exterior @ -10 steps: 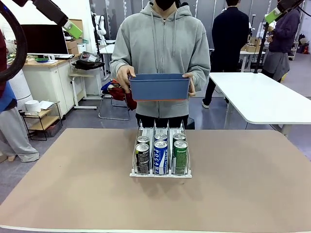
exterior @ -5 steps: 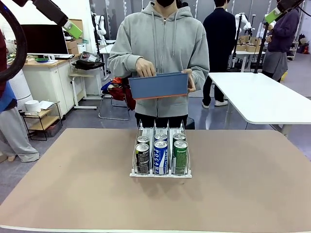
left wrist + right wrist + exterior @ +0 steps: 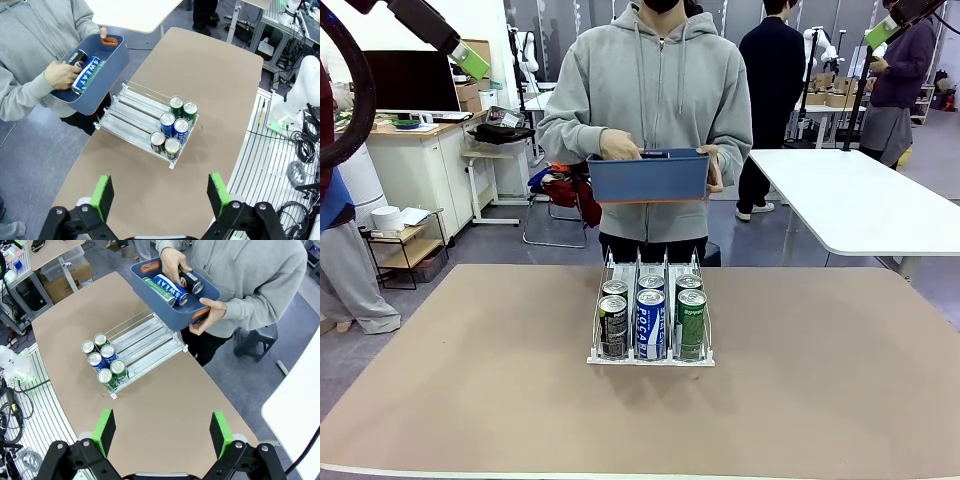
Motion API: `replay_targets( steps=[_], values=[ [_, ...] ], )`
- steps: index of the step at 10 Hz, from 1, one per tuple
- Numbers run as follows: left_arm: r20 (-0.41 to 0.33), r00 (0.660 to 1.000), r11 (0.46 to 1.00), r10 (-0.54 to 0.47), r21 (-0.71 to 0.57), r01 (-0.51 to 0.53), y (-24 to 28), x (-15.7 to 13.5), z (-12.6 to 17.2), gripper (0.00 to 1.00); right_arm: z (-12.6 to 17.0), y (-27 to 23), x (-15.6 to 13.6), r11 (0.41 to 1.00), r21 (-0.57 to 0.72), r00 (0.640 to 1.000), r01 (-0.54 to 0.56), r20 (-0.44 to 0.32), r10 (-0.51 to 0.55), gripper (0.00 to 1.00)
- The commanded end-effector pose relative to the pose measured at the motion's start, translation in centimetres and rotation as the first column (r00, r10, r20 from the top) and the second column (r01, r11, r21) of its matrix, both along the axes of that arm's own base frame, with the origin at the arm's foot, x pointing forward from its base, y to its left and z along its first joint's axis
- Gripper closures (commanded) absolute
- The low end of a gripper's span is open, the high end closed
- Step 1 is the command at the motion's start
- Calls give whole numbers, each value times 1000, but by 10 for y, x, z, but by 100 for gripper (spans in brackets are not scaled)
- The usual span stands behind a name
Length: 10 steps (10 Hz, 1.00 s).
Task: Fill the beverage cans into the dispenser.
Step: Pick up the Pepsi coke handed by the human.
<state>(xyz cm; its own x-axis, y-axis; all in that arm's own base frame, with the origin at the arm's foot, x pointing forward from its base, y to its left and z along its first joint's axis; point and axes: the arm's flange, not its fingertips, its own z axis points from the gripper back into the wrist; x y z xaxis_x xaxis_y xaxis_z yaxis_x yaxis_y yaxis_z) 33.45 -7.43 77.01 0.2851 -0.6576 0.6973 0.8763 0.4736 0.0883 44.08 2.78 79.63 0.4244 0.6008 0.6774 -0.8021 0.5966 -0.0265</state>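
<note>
Both arms were held high above the counter (image 3: 470, 390), wrists tipped so that each looked down on it from its own side. The left arm's jaws stood wide open with nothing between the green pads (image 3: 104, 192). The right arm's jaws were equally wide and empty, their pads (image 3: 220, 430) well clear of everything below.

The dispenser (image 3: 650, 360) sat at the middle of the counter with its low lip toward the robot. Six beverage cans stood in it, two at the front of each lane: black-and-grey (image 3: 613, 325), blue-and-white (image 3: 650, 322) and green (image 3: 691, 322). The back part of each lane (image 3: 145, 337) lay bare.

Beyond the far edge a person in a grey hoodie held a blue bin (image 3: 648, 180) at chest height. One hand (image 3: 210, 320) gripped its orange-handled end. The other hand (image 3: 175, 262) reached inside, fingers on a dark can (image 3: 190, 282) beside a blue-and-white can (image 3: 167, 286) and a green can (image 3: 159, 292), all lying on their sides.
</note>
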Motion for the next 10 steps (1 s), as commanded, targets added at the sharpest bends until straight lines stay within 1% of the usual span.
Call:
replay_targets(
  steps=[1, 10],
  values=[
    [5, 1000, 1000, 1, -6, -1, -1, 1, -1, 0, 1, 0, -1, 1000, 8, 1000, 5, -8, -5, 0],
    [5, 1000, 1000, 1, -6, -1, -1, 1, -1, 0, 1, 0, -1, 1000, 8, 1000, 5, -8, -5, 0]
  ],
)
